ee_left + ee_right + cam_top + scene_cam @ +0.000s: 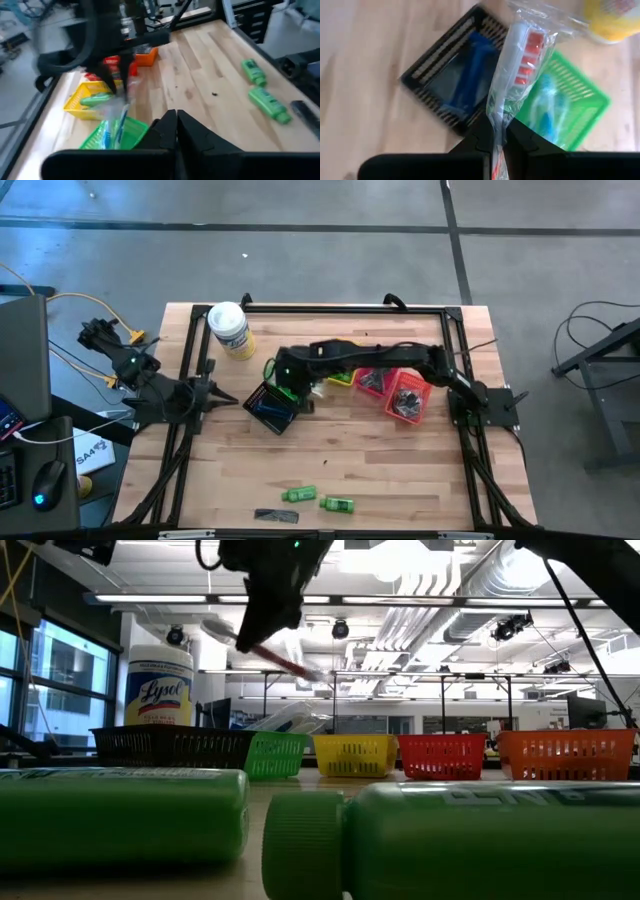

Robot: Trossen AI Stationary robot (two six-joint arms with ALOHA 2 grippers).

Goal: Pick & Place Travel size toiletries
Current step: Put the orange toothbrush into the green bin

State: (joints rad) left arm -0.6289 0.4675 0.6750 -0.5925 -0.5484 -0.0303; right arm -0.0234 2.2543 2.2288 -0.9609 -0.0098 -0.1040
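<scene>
My right gripper (497, 131) hangs over the row of baskets, shut on a clear-wrapped toothbrush (516, 60) with red and white on its handle. Below it stand a black basket (436, 65) with blue razors and a green basket (580, 107) with blue toothbrushes. In the low view the gripper (262, 618) carries the toothbrush (285, 662) high above the basket row. Two green mini bottles (300, 495) (338, 503) and a flat black comb (275, 516) lie on the table near its front edge. My left gripper (176, 125) moves shut at the table's left side. My right gripper pinches the wrapped toothbrush between its two fingers partway along its length (496, 116). The fingers slant down from the table's right side. The toothbrush sticks out past the fingers, tilted, lifted clear above the green and black baskets.
A yellow basket (340, 377), a red one (375, 380) and an orange one (408, 397) continue the row to the right. A white-lidded Lysol tub (230, 330) stands at the far left. Bare wood lies between the baskets and the bottles.
</scene>
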